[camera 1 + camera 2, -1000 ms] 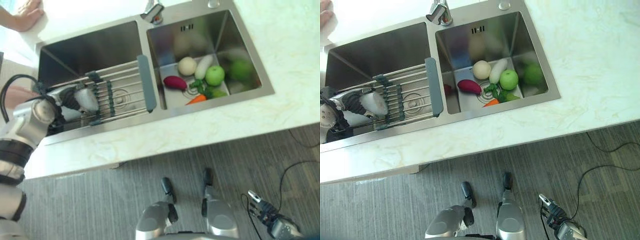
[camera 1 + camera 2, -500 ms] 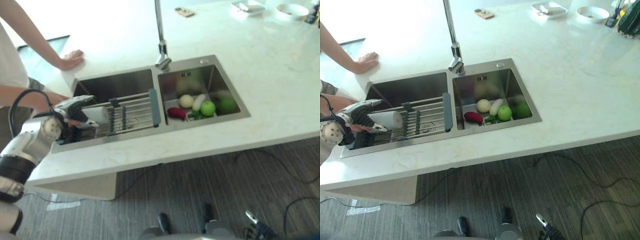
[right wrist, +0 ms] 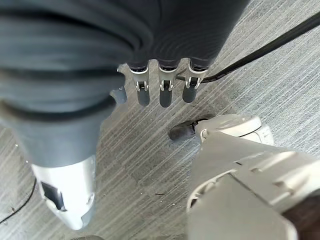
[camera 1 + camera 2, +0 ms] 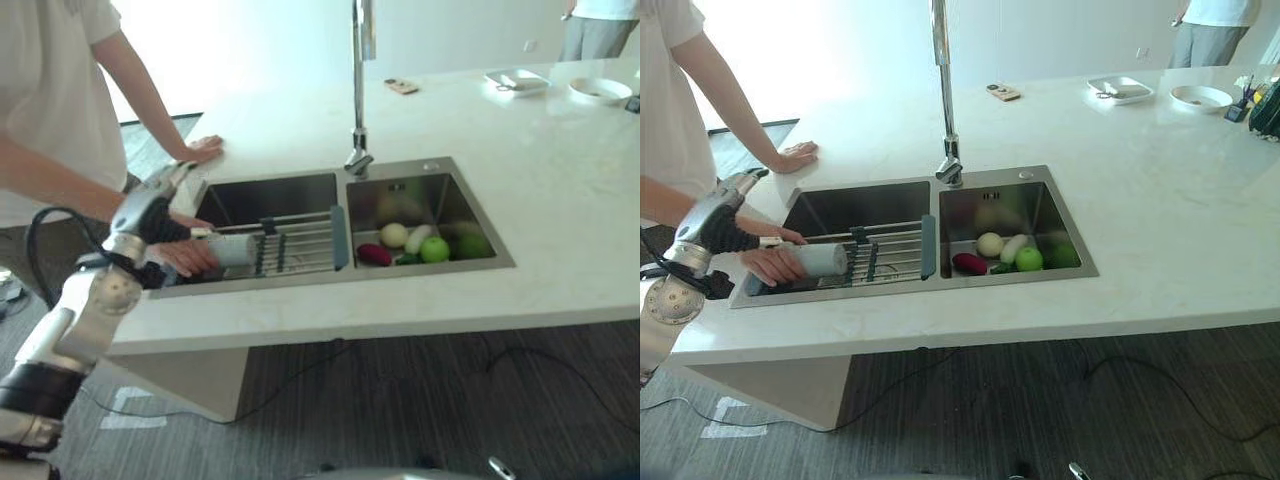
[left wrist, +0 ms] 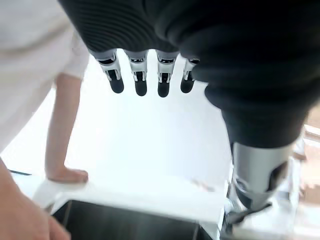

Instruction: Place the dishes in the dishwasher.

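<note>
A white cup [image 4: 238,249] lies on its side on the sliding wire rack [image 4: 300,250] across the left basin of the steel sink [image 4: 431,166]. A person's hand [image 4: 183,257] grips the cup's left end. My left hand [image 4: 150,212] hovers just above and left of that, over the sink's left rim, fingers [image 5: 140,75] straight and holding nothing. My right hand [image 3: 164,90] hangs low over the grey floor, fingers straight and empty.
Vegetables and a green apple [image 4: 434,249] lie in the right basin. A tall faucet [image 4: 358,90] stands behind the sink. The person stands at the counter's left end, the other hand [image 4: 205,150] flat on it. A tray [image 4: 1120,89] and bowl [image 4: 1200,96] sit far right.
The camera has tilted up. My left hand has let go of the white cup and risen off the rack; a person's hand now holds the cup.
</note>
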Tool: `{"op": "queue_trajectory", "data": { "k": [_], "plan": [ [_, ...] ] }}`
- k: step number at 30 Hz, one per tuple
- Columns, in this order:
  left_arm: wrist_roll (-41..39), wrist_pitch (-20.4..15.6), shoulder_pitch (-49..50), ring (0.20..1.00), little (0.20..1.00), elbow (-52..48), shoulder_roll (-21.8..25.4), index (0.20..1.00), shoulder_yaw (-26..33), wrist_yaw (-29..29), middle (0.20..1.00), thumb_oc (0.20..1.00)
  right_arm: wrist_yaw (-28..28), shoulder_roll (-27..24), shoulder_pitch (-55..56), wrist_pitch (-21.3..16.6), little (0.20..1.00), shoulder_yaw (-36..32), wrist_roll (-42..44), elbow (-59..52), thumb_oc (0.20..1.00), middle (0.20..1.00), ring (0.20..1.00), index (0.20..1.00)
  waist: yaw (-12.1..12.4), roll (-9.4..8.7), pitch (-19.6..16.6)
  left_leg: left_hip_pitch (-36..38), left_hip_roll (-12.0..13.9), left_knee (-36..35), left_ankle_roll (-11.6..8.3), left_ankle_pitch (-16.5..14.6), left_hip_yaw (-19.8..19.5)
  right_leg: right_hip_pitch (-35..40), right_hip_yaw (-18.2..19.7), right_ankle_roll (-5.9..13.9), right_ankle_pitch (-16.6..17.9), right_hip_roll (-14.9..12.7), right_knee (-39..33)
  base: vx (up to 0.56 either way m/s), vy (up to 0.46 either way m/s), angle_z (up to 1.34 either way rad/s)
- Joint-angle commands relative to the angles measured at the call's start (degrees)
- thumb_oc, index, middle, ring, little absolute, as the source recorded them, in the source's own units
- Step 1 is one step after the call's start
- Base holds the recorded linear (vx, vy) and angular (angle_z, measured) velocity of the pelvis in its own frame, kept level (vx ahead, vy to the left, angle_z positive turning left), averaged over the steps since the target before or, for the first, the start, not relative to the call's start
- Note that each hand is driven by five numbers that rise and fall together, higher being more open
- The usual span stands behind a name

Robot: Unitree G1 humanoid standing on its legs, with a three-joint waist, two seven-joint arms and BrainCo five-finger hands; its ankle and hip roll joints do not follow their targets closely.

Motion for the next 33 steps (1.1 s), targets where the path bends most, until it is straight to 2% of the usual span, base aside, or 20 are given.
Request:
{"op": "queue_trajectory", "data": {
  "k": [1,6,11,13,16,21,25,33],
  "plan": [
    [-1.45,-2.5,-3.63,1.0,1.0,-3.42,-0.27,1.0,6.75,5.39,1.0,1.0,-0.51,1.51,-2.7,-1.03,1.0,-1.37,-1.23,0.63,1.0,1.0,1.0,1.0,0.93,-1.23,3.12,2.36,-1.2,1.04,-0.55,-3.4,-0.73,2.49,-0.81,3.96,-2.58,-1.32,0.38,-0.01,-0.007,0.06],
    [2.81,-3.21,0.7,1.0,1.0,-9.62,-5.14,1.0,9.32,6.11,1.0,1.0,-0.42,2.09,-2.49,-1.28,1.0,-1.33,-3.33,1.15,1.0,1.0,1.0,1.0,2.18,-1.75,2.5,2.36,-1.05,0.63,-0.8,-3.33,-1.92,3.35,-2.06,3.68,-3.18,-1.17,0.3,-0.01,-0.006,0.15],
    [5.81,-1.21,0.33,1.0,1.0,-9.46,-3.66,1.0,8.29,3.26,1.0,1.0,-0.35,1.34,-2.61,-0.42,1.0,-1.01,-3.9,0.95,1.0,1.0,1.0,1.0,2.48,-1.88,1.91,1.92,-0.8,0.63,-1.25,-3.17,-2.38,3.52,-2.7,3.72,-3.31,-0.97,0.22,0.0,-0.002,0.14],
    [6.77,-0.25,-0.06,1.0,1.0,-8.37,-1.99,1.0,7.6,1.51,1.0,1.0,-0.44,1.06,-2.59,0.39,1.0,-0.7,-4.25,0.27,1.0,1.0,1.0,1.0,2.39,-1.84,1.76,1.75,-0.68,0.63,-1.43,-3.08,-2.31,3.43,-2.76,3.78,-3.28,-0.86,0.18,0.0,0.0,0.0],
    [7.71,-0.63,-0.5,1.0,1.0,-5.54,1.4,1.0,6.72,-1.79,1.0,1.0,-0.69,0.45,-2.21,2.03,1.0,-0.25,-5.09,-1.66,1.0,1.0,1.0,1.0,1.86,-1.72,1.71,1.58,-0.61,0.63,-1.51,-3.0,-2.24,3.23,-2.18,3.77,-3.25,-0.57,0.11,0.01,0.01,0.0],
    [7.31,-1.75,-3.51,1.0,1.0,3.65,11.73,1.0,2.16,-10.71,1.0,1.0,-2.12,-2.18,-0.66,6.82,1.0,1.68,-5.17,-8.39,1.0,1.0,1.0,1.0,-0.7,-0.65,3.75,0.32,-0.81,0.63,-1.51,-2.28,-0.16,1.03,-0.73,4.58,-1.85,-0.97,0.08,0.09,0.1,-0.04],
    [6.83,-2.74,-4.82,1.0,1.0,6.67,14.54,1.0,0.23,-12.2,1.0,1.0,-0.51,-3.74,-1.13,6.27,1.0,2.1,-5.21,-8.68,1.0,1.0,1.0,1.0,-1.15,0.04,5.88,-1.75,-1.41,0.63,-1.12,-1.68,-0.57,-1.41,0.32,4.94,-0.87,-1.37,0.14,-0.02,0.109,-0.14],
    [4.6,-3.21,-14.28,1.0,1.0,12.24,18.11,1.0,-6.55,-13.2,1.0,1.0,1.6,-5.79,-5.46,3.27,1.0,4.42,-2.15,-9.58,1.0,1.0,1.0,1.0,-1.57,0.48,11.78,-5.79,-2.54,0.63,-0.2,-0.52,-0.99,-6.29,1.91,5.78,1.37,-2.03,0.62,-0.09,0.074,0.0]
  ]
}}
